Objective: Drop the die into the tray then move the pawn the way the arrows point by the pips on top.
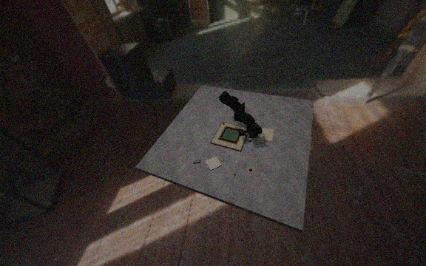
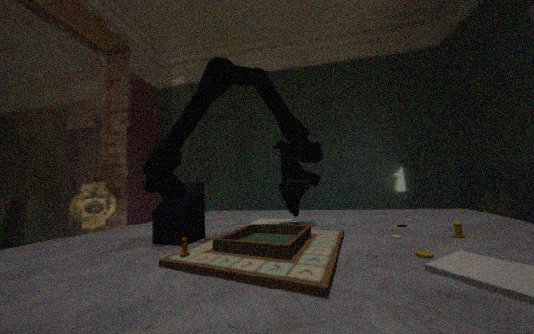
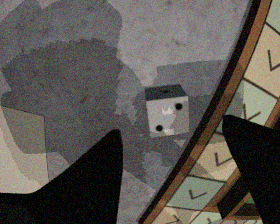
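The white die [image 3: 167,116] lies on the table just outside the board's rim, with two pips on its upper face; the exterior view does not show it. My gripper [image 2: 296,214] [image 3: 173,129] is open and empty above the die, which appears between the fingertips in the wrist view. The board [image 1: 235,146] [image 2: 248,264] has a ring of arrowed squares around the green-floored dice tray [image 2: 258,250]. The orange pawn [image 2: 184,248] stands upright on a square at the board's left corner in the exterior view.
A pale flat square [image 1: 268,134] [image 3: 16,145] lies beyond the die. A white slab [image 1: 213,162] [image 2: 499,274], a yellow peg [image 2: 459,230], a yellow disc [image 2: 425,254], a white disc [image 2: 397,237], a dark disc [image 1: 251,170] [image 2: 401,225] and a dark stick [image 1: 197,162] lie away from the board.
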Robot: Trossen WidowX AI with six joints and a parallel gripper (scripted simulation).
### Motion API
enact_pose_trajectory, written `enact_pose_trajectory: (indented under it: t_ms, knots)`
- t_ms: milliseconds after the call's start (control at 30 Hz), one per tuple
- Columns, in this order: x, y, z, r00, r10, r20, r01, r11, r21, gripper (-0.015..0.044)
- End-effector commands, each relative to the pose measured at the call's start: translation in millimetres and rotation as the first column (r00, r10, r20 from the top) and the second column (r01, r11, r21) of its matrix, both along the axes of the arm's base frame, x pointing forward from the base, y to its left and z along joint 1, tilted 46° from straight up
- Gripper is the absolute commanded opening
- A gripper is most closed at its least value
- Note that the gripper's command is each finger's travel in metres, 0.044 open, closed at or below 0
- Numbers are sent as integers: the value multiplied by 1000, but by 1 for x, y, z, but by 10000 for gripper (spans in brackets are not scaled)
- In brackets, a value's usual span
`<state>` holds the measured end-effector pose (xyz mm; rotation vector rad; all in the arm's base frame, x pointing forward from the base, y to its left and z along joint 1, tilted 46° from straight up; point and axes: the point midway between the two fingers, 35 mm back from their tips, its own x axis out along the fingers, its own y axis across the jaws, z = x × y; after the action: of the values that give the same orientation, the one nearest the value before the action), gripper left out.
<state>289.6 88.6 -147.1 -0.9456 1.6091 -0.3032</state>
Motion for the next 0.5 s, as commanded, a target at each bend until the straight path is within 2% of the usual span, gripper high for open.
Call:
enact_pose_trajectory:
  t_ms: [0, 467]
  knots:
    - [-1, -4, -4, 1000, 6, -4, -6, 1000, -5, 275]
    - [-1, -21, -19, 1000, 6, -4, -6, 1000, -6, 275]
